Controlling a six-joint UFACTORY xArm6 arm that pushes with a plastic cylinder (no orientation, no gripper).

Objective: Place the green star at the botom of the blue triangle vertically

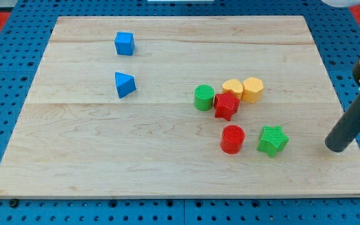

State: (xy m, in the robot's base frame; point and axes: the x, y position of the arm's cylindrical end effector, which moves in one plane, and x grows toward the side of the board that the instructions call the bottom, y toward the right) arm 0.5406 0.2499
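Resting near the board's (167,181) right edge, my tip (337,149) flanks green star (272,140).

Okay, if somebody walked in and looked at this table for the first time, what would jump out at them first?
Probably the tight bunch of bright blocks right of centre: a green cylinder, a red star and two yellow blocks, with a red cylinder and the green star just below. Next, the blue cube and blue triangle, alone at upper left. My tip sits right of the green star, not touching it.
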